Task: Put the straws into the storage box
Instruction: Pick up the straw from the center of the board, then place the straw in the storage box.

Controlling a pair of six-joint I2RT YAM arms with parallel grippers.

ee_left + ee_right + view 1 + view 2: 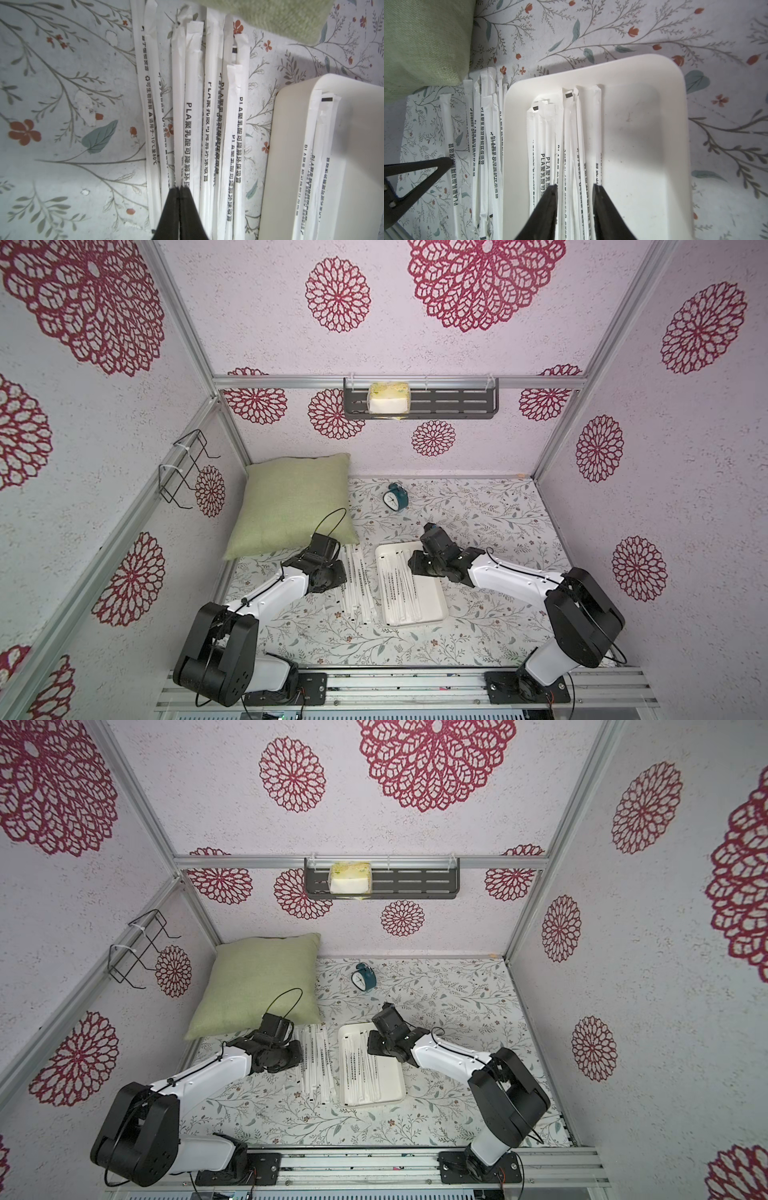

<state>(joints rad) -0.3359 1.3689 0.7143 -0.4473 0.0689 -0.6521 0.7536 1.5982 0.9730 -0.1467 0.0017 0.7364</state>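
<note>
Pillow (291, 506), green: lying against the wall on your left, one corner reaching to the far ends of the straw pile; it is taking no part in your job. Loose straws (354, 583): roughly nine or ten are lying side by side on the floral table (478, 522), just beside the box's left rim and parallel to it, with none crossing that rim. Left gripper (179, 188): you are holding it down on the middle of that pile with its fingers pressed together. The left wrist view is showing one narrow wrapper running straight into the tips, but whether it is actually being pinched I cannot tell. Storage box (432, 599): sitting flat at the table's centre, between your two arms. Stored straws (571, 135): six or seven are lying lengthwise in the box's left half, while its right half is showing bare white floor. Right gripper (575, 187): hanging low over the stored straws with its fingers spread, a few wrappers lying between them and nothing visibly clamped. Clock (395, 497), teal: standing well apart at the back, untouched. Progress, as a judgement: you are sitting somewhat under halfway, the larger share is waiting outside the box, and the left arm appears to be starting the next pick.
</note>
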